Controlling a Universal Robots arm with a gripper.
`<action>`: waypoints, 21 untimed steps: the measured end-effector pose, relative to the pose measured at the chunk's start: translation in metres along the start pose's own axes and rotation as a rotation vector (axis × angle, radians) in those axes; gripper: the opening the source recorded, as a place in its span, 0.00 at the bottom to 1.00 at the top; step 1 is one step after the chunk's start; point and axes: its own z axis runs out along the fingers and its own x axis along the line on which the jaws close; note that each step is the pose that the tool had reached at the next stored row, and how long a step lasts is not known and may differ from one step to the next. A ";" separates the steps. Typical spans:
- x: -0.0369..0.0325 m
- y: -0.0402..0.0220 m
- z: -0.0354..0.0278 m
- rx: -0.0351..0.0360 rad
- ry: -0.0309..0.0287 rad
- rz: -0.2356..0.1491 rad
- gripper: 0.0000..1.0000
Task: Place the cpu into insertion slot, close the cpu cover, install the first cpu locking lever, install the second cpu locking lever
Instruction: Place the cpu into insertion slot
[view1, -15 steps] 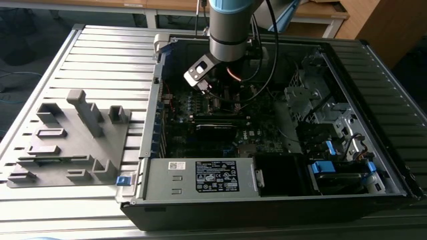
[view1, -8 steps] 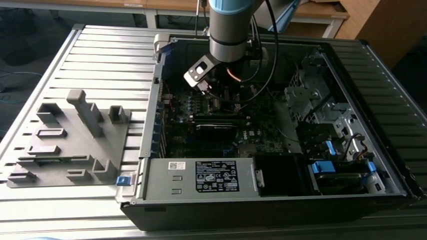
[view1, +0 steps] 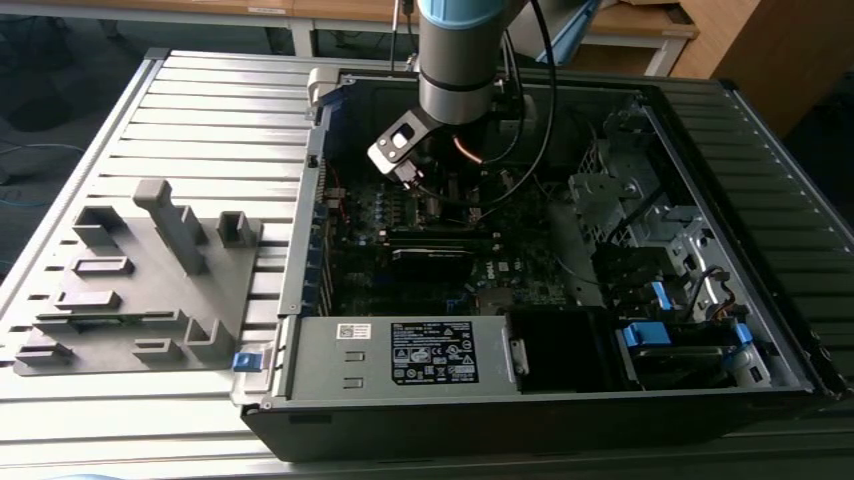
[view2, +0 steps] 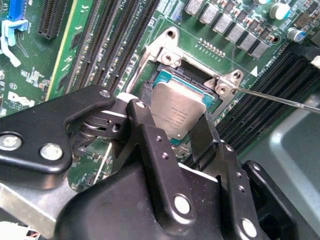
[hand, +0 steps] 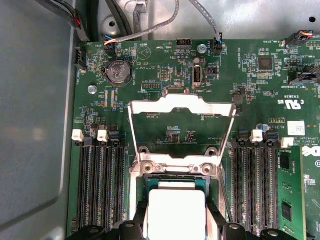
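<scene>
1. Fingers are shut on the cpu, one on each of two opposite edges and spread only to chip width. Silver top faces up.
2. Key relation: the cpu sits squarely between the fingers, and the insertion slot lies directly beneath it. The chip is square, so it has no long axis; its edges look roughly parallel to the slot frame.
3. I can't tell whether the cpu is seated or just above the contacts. In the second wrist view it looks slightly tilted.
4. The cpu cover is hinged open and stands up off the slot's edge, on the coin cell side of the motherboard. It is apart from both cpu and fingers.
5. A thin locking lever is swung out, away from the slot, and not latched.
6. The slot lies mid-board between the two banks of memory slots, inside the open case on the bench.
</scene>
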 end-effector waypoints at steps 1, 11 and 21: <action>0.0000 0.0000 0.0000 0.0000 0.0000 0.000 0.54; 0.0001 0.0001 -0.0017 0.0000 0.0000 0.000 0.61; 0.0007 0.0009 -0.0122 -0.0002 0.0003 0.000 0.61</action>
